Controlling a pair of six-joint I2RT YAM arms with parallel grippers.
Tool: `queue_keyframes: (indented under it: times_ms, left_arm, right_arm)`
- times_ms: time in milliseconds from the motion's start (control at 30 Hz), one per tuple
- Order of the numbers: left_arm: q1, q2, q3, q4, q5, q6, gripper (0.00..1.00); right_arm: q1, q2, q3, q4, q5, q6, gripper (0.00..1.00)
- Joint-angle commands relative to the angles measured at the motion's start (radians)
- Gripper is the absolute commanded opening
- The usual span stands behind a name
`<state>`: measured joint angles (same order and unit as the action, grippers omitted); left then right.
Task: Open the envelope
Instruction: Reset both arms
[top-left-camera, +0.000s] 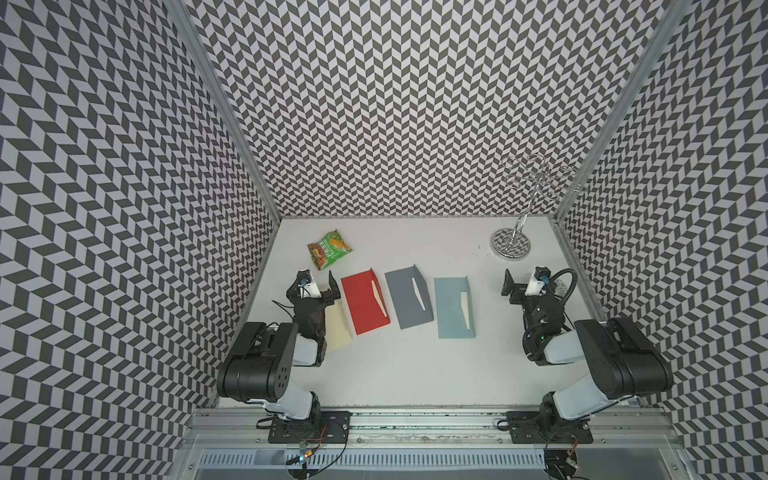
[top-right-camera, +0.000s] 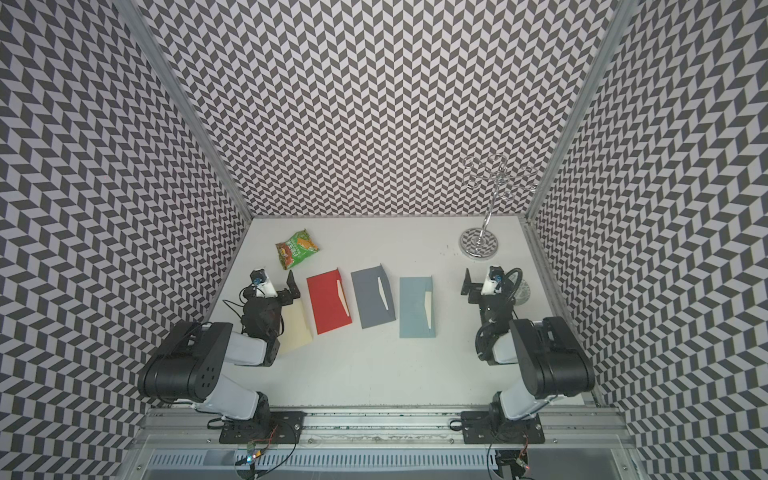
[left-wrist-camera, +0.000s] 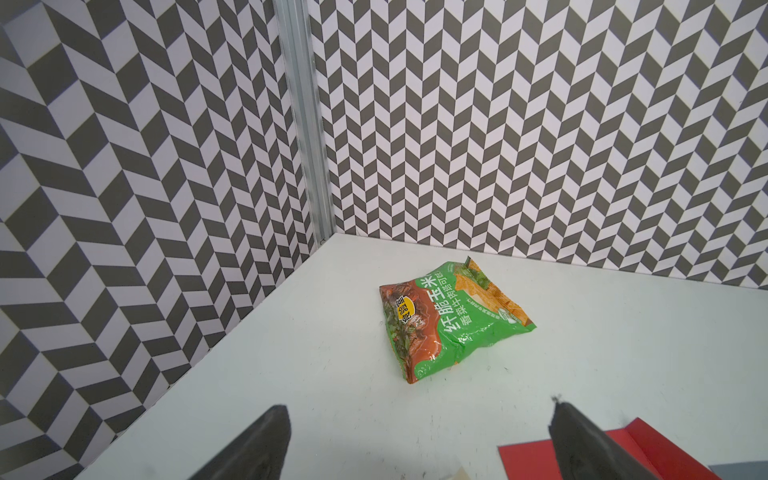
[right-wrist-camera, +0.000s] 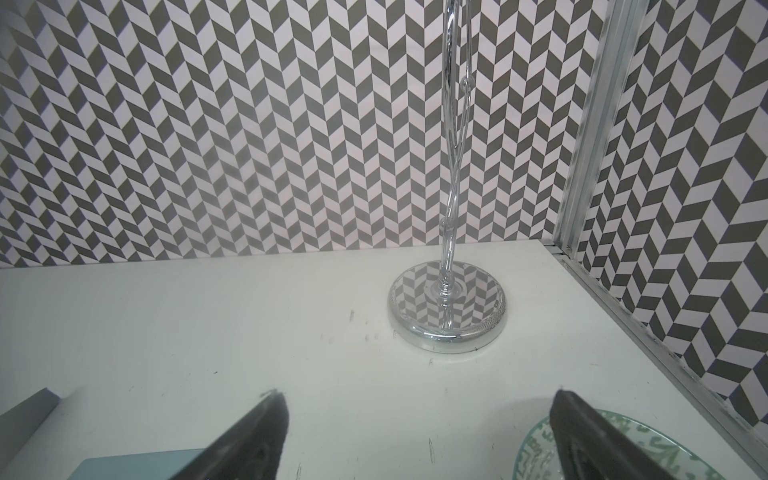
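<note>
- Four envelopes lie in a row across the middle of the table (top-left-camera: 395, 374). The cream envelope (top-left-camera: 338, 330) is at 9 o'clock, partly under the left arm (top-left-camera: 257, 365).
- Next come the red envelope (top-left-camera: 365, 305), the grey envelope (top-left-camera: 409, 299) and the light blue envelope (top-left-camera: 453, 309) toward 3 o'clock. I cannot tell what is inside them.
- The left gripper (left-wrist-camera: 417, 407) is spread wide and holds nothing.
- The right gripper (right-wrist-camera: 419, 392) is also wide, above a green-patterned plate (right-wrist-camera: 536, 449).
- A snack bag (top-left-camera: 329, 249) lies at 11 o'clock.
- A chrome stand (top-left-camera: 510, 245) stands at 1 o'clock.
</note>
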<state>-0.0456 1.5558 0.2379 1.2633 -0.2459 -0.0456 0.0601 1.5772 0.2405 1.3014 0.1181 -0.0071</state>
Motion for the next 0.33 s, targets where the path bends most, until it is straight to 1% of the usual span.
queue_keyframes:
  times_ms: [0,300]
  left_arm:
    - [-0.003,0.001,0.003,0.019,-0.003,0.006,1.0]
    - [0.0,-0.002,0.002,0.019,0.005,0.003,1.0]
  right_arm:
    - [-0.004,-0.011,-0.004,0.044,0.004,-0.002,0.99]
    - [-0.005,-0.011,-0.004,0.045,0.003,-0.003,0.99]
